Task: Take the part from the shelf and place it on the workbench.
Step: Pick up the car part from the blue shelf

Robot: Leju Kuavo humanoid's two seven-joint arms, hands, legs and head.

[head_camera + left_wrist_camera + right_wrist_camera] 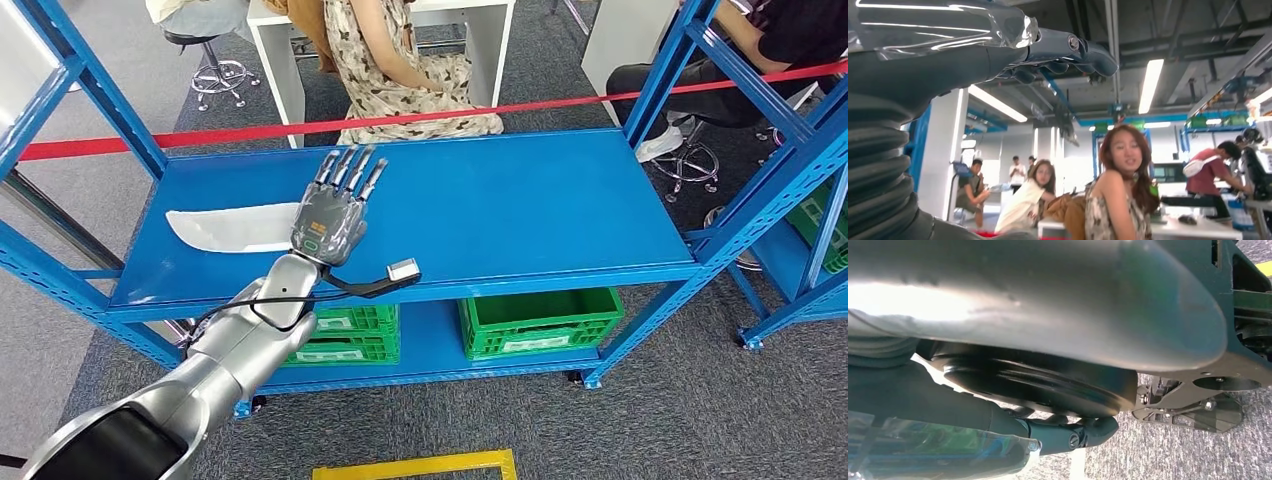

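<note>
From high on the robot, the head view looks down across the blue shelf [520, 215], while the left wrist view, close behind the left hand [337, 205], faces seated people beyond, and the right wrist view faces the carpet [1168, 452].

Blue shelf [520, 215]: white part [232, 228] flat on top; green crates [540, 322] below.

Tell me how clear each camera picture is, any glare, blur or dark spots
Head view: evenly lit and sharp; the flat silver-white part on the blue metal shelf shows soft sheen, and the left hand is crisp. Left wrist view: bright ceiling strip lights flare, and the left hand's fingers look dark against them. Right wrist view: a close, blurred grey cover with glare, shadowed beneath.
</note>
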